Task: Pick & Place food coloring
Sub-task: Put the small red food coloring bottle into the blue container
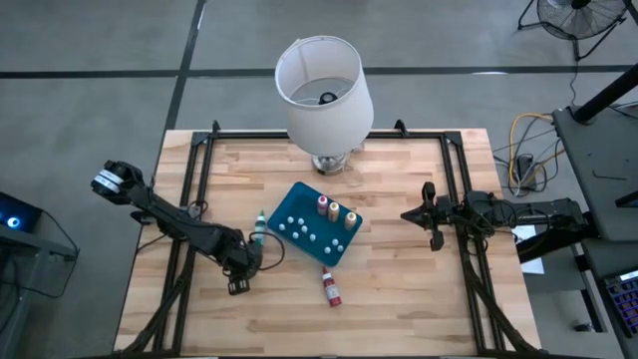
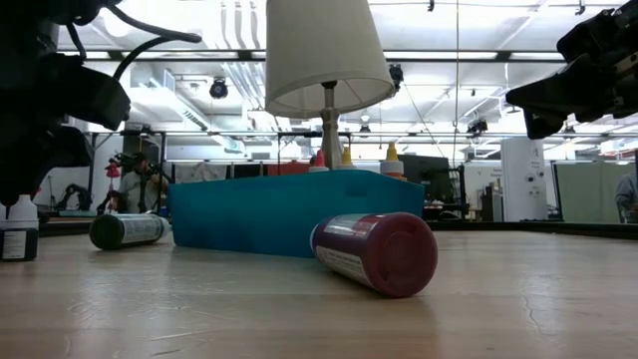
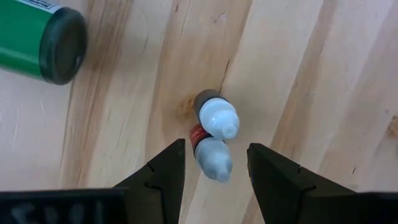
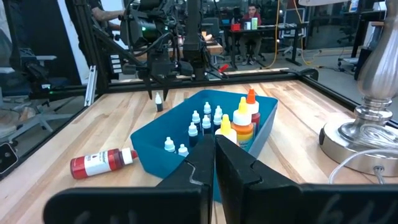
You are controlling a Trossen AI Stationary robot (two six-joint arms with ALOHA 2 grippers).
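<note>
Food coloring bottles (image 3: pixel 214 134) stand just beside the teal tray (image 1: pixel 299 204) — left pincer (image 3: pixel 216 165) poised released above them, ready to grasp — right pincer (image 4: pixel 214 163) clenched, waiting.

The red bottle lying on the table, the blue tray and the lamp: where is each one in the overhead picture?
red bottle (image 1: pixel 330 288): high view, middle of its body, lying on the wood.
blue tray (image 1: pixel 288 206): high view, bare floor near its far corner.
lamp (image 1: pixel 344 100): high view, outer side of its white shade.
</note>
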